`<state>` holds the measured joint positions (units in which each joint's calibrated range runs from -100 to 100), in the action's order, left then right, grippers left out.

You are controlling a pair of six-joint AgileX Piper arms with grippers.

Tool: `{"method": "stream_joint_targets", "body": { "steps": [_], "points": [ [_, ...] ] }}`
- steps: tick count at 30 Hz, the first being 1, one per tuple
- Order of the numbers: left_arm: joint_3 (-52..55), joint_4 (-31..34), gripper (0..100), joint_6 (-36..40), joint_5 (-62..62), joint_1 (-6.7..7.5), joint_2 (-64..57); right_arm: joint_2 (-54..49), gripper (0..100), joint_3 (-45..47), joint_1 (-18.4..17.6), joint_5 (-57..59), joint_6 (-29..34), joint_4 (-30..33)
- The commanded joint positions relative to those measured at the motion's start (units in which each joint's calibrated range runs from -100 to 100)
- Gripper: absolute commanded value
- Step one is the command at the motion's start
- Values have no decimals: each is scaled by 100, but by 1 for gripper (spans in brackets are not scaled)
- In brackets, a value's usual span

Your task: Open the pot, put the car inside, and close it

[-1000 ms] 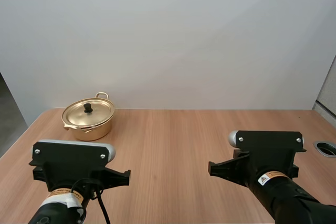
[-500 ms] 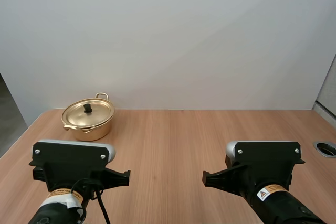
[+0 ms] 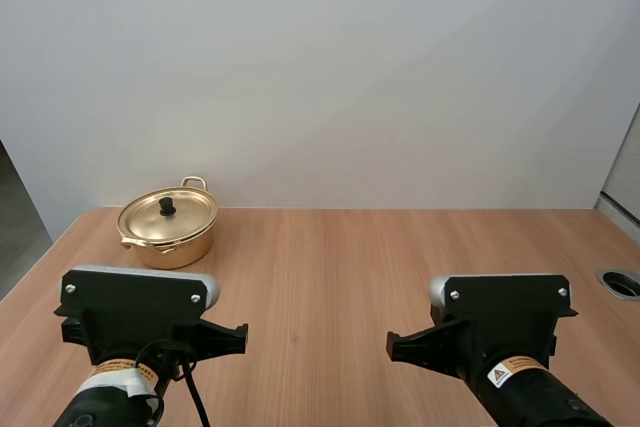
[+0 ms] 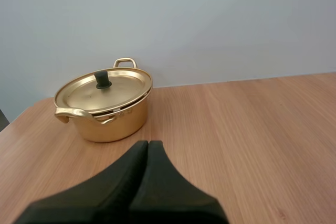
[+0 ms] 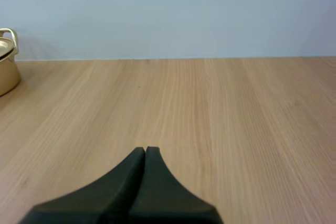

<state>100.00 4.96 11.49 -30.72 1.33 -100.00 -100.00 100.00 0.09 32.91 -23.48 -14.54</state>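
High view: pot (image 3: 168,237) w/ lid (image 3: 190,210) on it, mid-left of frame, at far-left corner of table (image 3: 350,257), wall just behind. Left arm (image 3: 135,312) lower left, in front of pot; right arm (image 3: 500,312) lower right, well apart from pot.

High rear, low wrist views; shared pot (image 3: 170,229)

The pot (image 3: 168,226), lid (image 4: 113,90) on, stands at the far left corner of the tabletop (image 3: 340,257), seemingly close against the wall (image 3: 350,77). Bare wood lies open between it and the left end effector (image 4: 148,143).
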Motion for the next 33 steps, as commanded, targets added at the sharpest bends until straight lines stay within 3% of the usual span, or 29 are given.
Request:
{"method": "stream_joint_targets", "body": {
  "steps": [1, 9, 33],
  "points": [
    [0, 7, 0, -5, 4, -1, 0, 0, 0, 0, -2, -171, 65, 351],
    [0, 7, 0, -5, 4, -1, 0, 0, 0, 0, -2, -223, 1043, 1225],
    [0, 7, 0, -5, 4, -1, 0, 0, 0, 0, -2, -223, 1043, 1230]
  ]
}}
